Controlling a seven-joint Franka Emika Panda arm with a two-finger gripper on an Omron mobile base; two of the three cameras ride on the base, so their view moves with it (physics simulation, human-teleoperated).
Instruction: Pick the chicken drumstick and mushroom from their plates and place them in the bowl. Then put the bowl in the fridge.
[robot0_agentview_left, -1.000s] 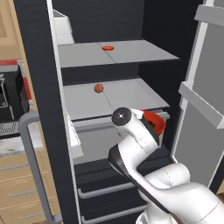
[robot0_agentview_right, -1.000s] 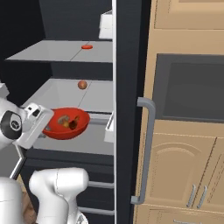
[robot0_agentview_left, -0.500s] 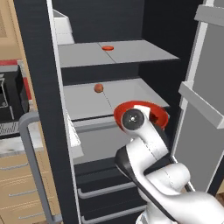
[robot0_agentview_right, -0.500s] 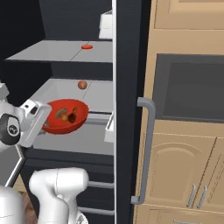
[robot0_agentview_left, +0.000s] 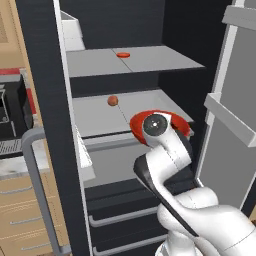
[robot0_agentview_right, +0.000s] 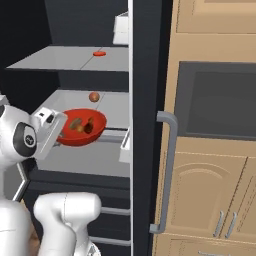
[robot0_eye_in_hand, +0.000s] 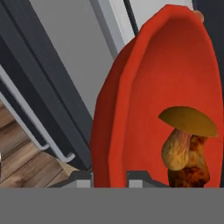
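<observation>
Red bowl: glossy, deep, carried at the open front of the fridge; sat left of centre in the right base view, centre-right in the left base view, half hidden there behind the white wrist.
Contents: mushroom and chicken drumstick lay together inside the bowl, lower right of the hand view; seen as small brown lumps in the right base view.
Gripper: clenched on the bowl's near rim, at the rim's left edge in the right base view; fingertips themselves mostly hidden by the rim.
Key relation: bowl extended straight out from the hand, away from the robot, toward the middle shelf; bowl's underside appeared level with or just above that shelf's front lip, though contact could not be settled.
Tilt: roughly level in the right base view; seemingly upright on edge in the hand view, only because that camera rolls with the hand.
Shelf neighbours: small brown round item farther back on the same shelf, apart from the bowl; small red disc on the upper shelf, well apart.
Judged step: food already loaded; bowl not yet set down. Coming move likely a short push inward and a lowering onto the middle shelf, then release.
Risk: rim-only hold, so possible tipping on contact with the shelf lip.
</observation>
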